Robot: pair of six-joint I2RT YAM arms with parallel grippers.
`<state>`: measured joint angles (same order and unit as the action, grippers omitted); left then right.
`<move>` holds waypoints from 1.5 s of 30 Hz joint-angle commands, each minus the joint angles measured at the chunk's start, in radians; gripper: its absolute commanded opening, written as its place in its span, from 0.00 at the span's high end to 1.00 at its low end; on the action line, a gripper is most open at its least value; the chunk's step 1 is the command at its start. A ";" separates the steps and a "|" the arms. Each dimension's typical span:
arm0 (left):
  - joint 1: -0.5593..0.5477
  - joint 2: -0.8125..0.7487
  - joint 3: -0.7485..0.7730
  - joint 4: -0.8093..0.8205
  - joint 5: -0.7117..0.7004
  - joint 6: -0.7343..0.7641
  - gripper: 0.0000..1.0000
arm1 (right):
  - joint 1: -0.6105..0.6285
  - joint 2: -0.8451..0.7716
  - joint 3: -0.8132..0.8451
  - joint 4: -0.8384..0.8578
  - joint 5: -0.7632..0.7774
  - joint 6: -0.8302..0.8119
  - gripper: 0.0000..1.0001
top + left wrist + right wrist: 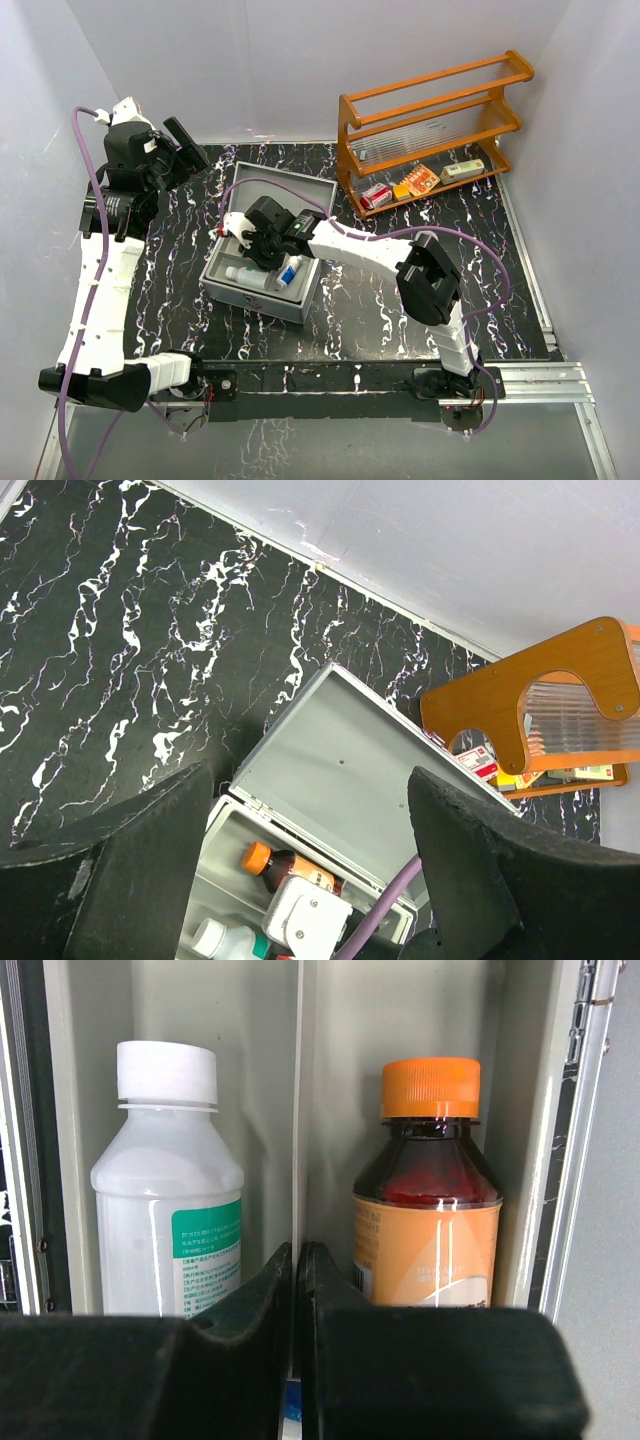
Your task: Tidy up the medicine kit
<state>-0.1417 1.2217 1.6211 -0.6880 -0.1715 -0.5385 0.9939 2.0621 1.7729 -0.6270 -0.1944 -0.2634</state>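
With the white bottle and orange-capped bottle lying in the medicine kit, the right gripper sits closed inside it, apparently gripping something, and next it should fetch packets from the shelf beside the kit, while the left gripper hovers open beyond it.

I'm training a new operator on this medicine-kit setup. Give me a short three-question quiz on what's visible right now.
1. True or false: the left gripper is open.
2. The brown bottle in the grey case has which cap colour? A blue, B orange, C green.
3. Fill in: the red carton lies on the wooden rack's ____ shelf.
Key: 1 true; 2 B; 3 bottom.
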 commanded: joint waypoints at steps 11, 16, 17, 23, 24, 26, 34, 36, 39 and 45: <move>-0.007 -0.011 -0.007 0.017 0.019 0.002 0.23 | -0.001 -0.037 0.057 -0.017 -0.087 0.057 1.00; -0.006 -0.016 -0.015 0.015 0.020 -0.001 0.23 | -0.001 -0.053 0.064 -0.007 -0.077 0.075 1.00; -0.007 -0.017 -0.016 0.015 0.020 -0.001 0.23 | -0.001 -0.055 0.063 -0.006 -0.075 0.078 1.00; -0.007 -0.019 -0.023 0.017 0.020 -0.002 0.23 | -0.001 -0.078 0.042 0.012 -0.055 0.085 1.00; -0.007 -0.020 -0.024 0.018 0.021 -0.001 0.23 | 0.000 -0.084 0.037 0.021 -0.049 0.085 1.00; -0.007 -0.019 -0.025 0.019 0.020 -0.002 0.23 | 0.001 -0.098 0.023 0.042 -0.039 0.087 1.00; -0.007 -0.020 -0.033 0.021 0.019 0.000 0.22 | 0.012 -0.123 -0.009 0.083 -0.022 0.088 1.00; -0.007 -0.018 -0.033 0.020 0.018 0.001 0.22 | 0.012 -0.113 -0.013 0.079 -0.028 0.082 1.00; -0.009 -0.018 -0.033 0.021 0.019 0.001 0.22 | 0.012 -0.104 -0.016 0.075 -0.038 0.071 1.00; -0.009 -0.014 -0.035 0.021 0.019 0.002 0.22 | 0.012 -0.093 -0.025 0.090 -0.033 0.061 1.00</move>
<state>-0.1463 1.2213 1.5883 -0.6811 -0.1631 -0.5396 1.0023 2.0350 1.7439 -0.6224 -0.2127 -0.1879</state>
